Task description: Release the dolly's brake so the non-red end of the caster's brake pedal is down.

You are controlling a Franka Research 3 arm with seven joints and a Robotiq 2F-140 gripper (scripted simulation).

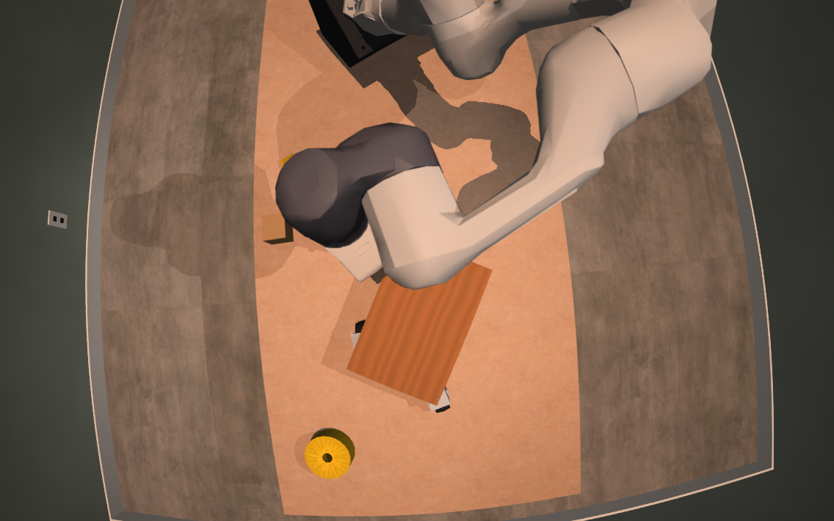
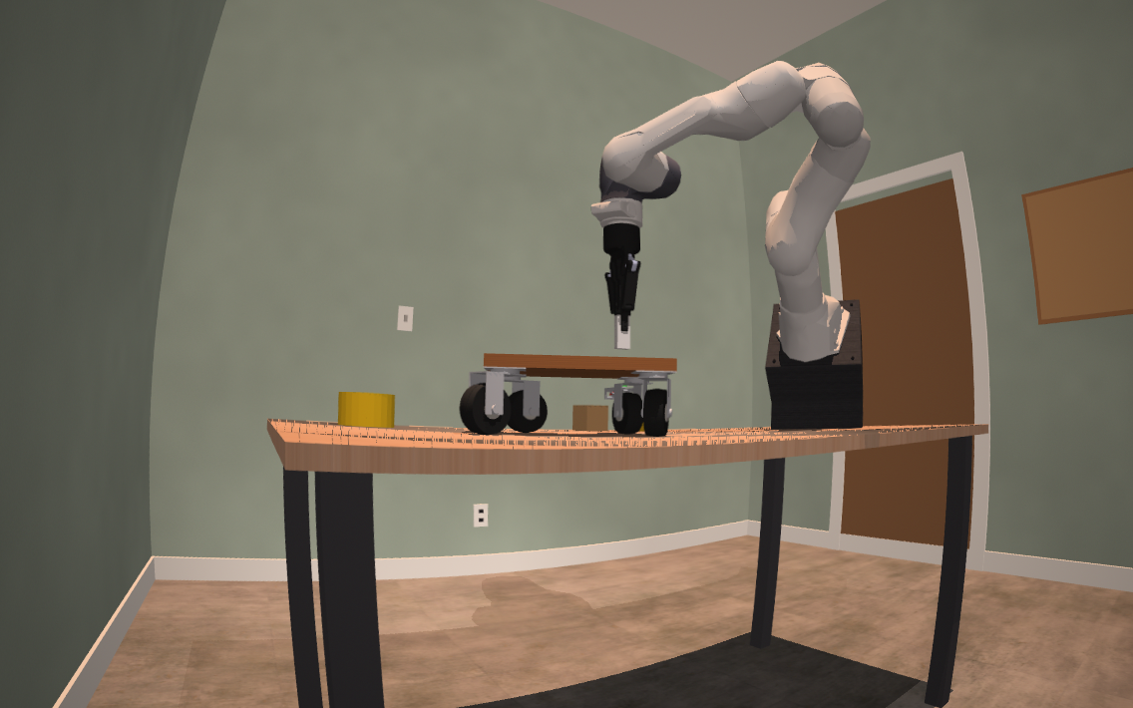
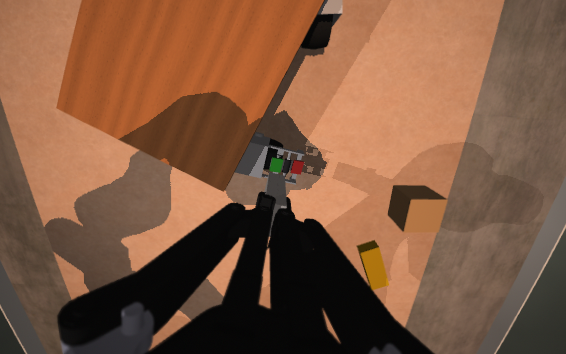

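Note:
The dolly [image 1: 419,332] [image 2: 579,363] has an orange wooden deck and stands on its four black casters on the table. In the wrist view a caster sticks out from under the deck's near corner [image 3: 185,75]. Its brake pedal shows a green end [image 3: 275,164] next to the deck and a red end [image 3: 297,166] on the outer side. I cannot tell which end is lower. My gripper [image 3: 273,186] [image 2: 622,333] is shut and empty. It points straight down and hovers above the green end, a little above deck height. In the overhead view the arm hides it.
A brown cube [image 3: 419,208] and a small yellow block [image 3: 374,264] lie on the table right of the caster. A yellow roll [image 1: 329,456] lies near the table's far end. The robot's black base [image 2: 814,375] stands at the other end.

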